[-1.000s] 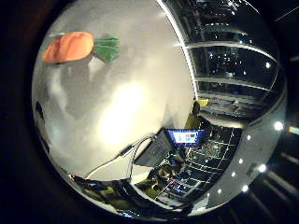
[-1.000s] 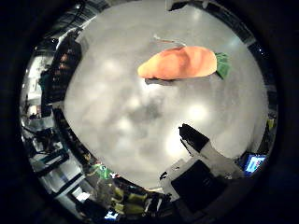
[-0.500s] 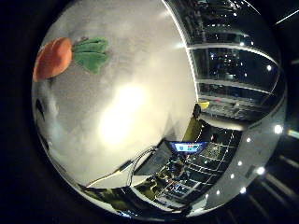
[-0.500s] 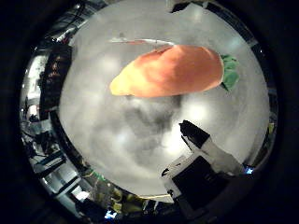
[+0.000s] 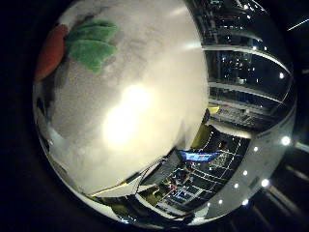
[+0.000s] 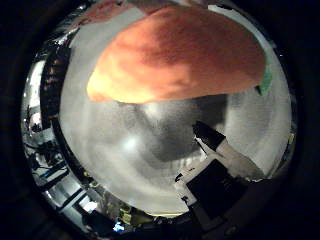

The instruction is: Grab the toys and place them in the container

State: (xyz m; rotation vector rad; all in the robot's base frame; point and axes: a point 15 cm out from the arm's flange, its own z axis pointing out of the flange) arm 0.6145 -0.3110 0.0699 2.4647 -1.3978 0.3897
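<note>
The plush carrot toy lies on the pale grey table and fills much of the thumb-side view, close under the palm, its green leaves showing alongside, while the hand shows only one white-and-black part, so whether it is spread or curled I cannot tell.

Carrot toy: lying on the bench, close under the palm. Hand: a finger over the bench, beside the toy.
</note>
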